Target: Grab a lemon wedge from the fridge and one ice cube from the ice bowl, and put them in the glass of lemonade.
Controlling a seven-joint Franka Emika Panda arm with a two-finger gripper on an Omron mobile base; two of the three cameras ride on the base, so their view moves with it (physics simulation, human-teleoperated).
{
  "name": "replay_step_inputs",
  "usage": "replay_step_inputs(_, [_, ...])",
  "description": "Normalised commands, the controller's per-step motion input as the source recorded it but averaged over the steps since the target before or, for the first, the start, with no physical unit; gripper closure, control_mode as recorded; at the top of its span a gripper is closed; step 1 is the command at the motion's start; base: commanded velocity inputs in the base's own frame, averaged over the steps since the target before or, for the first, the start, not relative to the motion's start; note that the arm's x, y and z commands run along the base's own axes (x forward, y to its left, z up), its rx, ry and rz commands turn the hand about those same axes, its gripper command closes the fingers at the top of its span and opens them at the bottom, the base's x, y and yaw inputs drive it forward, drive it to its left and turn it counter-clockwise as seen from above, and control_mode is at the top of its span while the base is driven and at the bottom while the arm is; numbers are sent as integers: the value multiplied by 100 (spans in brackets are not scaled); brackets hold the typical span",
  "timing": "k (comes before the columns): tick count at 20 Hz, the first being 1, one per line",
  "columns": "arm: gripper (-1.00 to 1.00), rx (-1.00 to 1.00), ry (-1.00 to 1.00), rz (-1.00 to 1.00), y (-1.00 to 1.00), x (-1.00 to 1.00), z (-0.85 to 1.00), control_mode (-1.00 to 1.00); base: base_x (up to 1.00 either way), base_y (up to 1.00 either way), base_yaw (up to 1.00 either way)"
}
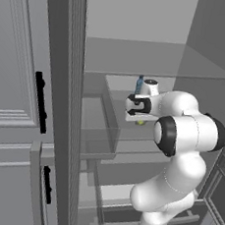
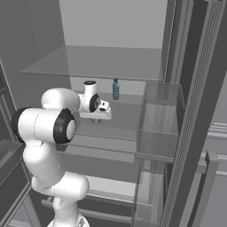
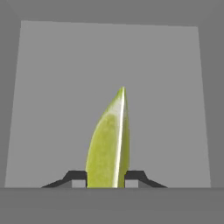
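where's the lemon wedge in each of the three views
Left base view: the lemon wedge peeks out just under the hand, centre of the picture.
Right base view: a yellow-green speck under the hand, left of centre.
Hand view: large, bottom centre, between the two jaws.
Shared landmark: the blue bottle at the back of the fridge shelf.

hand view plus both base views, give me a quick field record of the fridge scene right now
place: inside the open fridge, arm reaching over a glass shelf
tool: tool low over the shelf, a fingertip at each side of the wedge
tool state: jaws against both sides of the wedge, shut on it
lemon wedge: lemon wedge, yellow-green, between the fingertips, pointing away from the hand camera
other item: small blue bottle upright at the back of the same shelf, apart from the tool
lift: cannot tell whether the wedge is off the shelf
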Motion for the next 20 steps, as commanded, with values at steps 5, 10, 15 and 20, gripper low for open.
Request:
replay_step_inputs(5, [100,0,-6,0,0,-6,-25,-100,0,0,0])
replay_step_inputs(10, [100,0,-5,0,0,-57,-20,-100,0,0,0])
replay_step_inputs(15, [100,0,-3,0,0,-93,17,-100,0,0,0])
replay_step_inputs(20, [100,0,-9,0,0,-100,52,-100,0,0,0])
